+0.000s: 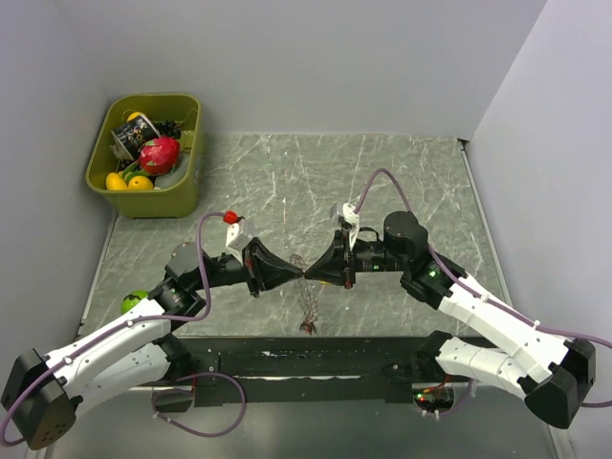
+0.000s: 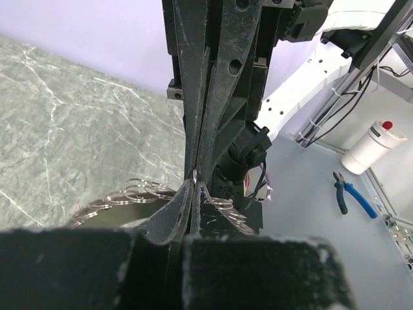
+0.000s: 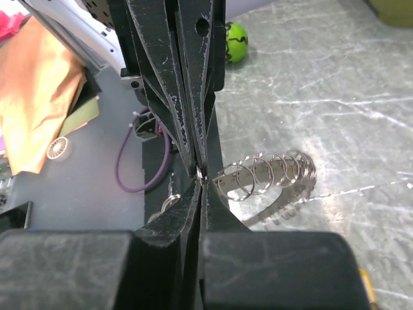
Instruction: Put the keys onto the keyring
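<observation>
A grey-green marbled table (image 1: 402,182) fills the scene, boxed in by plain pale walls (image 1: 316,57) at the back and on both sides. In the far left corner an olive-green bin (image 1: 153,203) holds toy food: a red dragon fruit (image 1: 159,154), yellow and orange pieces (image 1: 140,182), and a printed cup (image 1: 127,137) lying on its side. A small green ball (image 1: 135,300) sits on the table's left edge, well apart from the bin. Off the table, the left wrist view shows a grey floor with blue-handled pliers (image 2: 348,194) and a white cylinder with a red cap (image 2: 381,145). Near the front middle of the table the two arms meet tip to tip. The left gripper (image 2: 194,186) has its fingers pressed together, and so does the right gripper (image 3: 200,184). Both pinch the thin wire of the keyring (image 3: 271,174) at the point where they meet. The ring's crowded silvery loops spread out beside the tips and hang down over the marble toward the near edge.
</observation>
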{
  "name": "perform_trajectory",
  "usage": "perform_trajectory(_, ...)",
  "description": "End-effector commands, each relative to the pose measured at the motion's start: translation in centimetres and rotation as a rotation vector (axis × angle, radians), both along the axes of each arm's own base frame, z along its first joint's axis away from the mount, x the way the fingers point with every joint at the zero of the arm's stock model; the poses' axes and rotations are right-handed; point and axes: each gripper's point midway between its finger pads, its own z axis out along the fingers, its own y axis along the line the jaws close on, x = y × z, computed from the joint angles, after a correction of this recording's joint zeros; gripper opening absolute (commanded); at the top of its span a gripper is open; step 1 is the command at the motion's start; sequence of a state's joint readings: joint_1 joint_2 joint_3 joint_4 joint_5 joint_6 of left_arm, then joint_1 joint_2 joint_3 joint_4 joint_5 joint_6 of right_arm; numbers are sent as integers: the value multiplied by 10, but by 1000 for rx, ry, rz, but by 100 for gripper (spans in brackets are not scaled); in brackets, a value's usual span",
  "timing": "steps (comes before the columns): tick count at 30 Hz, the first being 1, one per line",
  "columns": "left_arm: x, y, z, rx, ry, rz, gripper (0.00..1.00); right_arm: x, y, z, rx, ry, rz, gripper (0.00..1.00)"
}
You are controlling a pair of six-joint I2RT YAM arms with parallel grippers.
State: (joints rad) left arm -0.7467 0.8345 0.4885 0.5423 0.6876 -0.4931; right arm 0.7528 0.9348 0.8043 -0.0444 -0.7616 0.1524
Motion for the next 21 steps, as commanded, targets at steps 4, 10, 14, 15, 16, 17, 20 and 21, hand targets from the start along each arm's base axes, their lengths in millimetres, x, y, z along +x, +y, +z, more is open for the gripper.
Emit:
perform_trajectory(4, -6, 1, 26, -50, -66, -22, 1, 2, 2, 27, 48, -80, 7, 0)
perform_trajectory(10, 1, 2, 15, 56, -54, 8, 9, 2, -3, 21, -30, -113, 22, 0)
perform_trajectory(14, 5, 4, 10, 121, -46, 32, 34, 2, -5, 25, -74, -145, 53, 0)
perform_trajectory(15, 6, 5, 11, 138, -44, 36, 37, 2, -5, 24, -84, -164, 68, 0)
perform_trajectory(16, 6, 5, 11, 145, -41, 39, 40, 0, -6, 17, -115, -140, 84, 0)
perform_trajectory(17, 7, 5, 11, 156, -48, 39, 48, -1, -5, 23, -115, -149, 102, 0)
perform_trajectory(20, 7, 5, 10, 205, -43, 29, 58, -2, -5, 17, -169, -138, 147, 0)
perform_trajectory(21, 5, 4, 18, 204, -55, 15, 60, -2, -5, 15, -185, -152, 165, 0)
